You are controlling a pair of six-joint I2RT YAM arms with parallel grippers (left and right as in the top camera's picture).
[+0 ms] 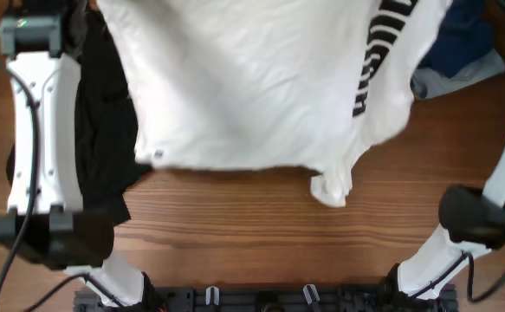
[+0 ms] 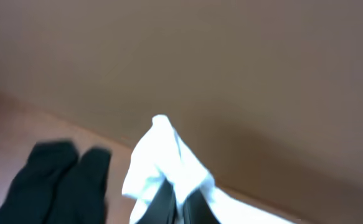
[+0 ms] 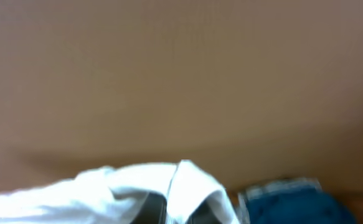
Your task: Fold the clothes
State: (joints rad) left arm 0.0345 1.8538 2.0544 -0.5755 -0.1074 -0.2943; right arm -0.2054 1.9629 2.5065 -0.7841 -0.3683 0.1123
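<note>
Both the left fingers and the right fingers are clamped tight, each on a bunched bit of the white T-shirt. The shirt hangs spread above the desk, its hem over the desk's middle. We judge that we hold it up this way so the cloth drops smooth before we lay it flat to fold.
</note>
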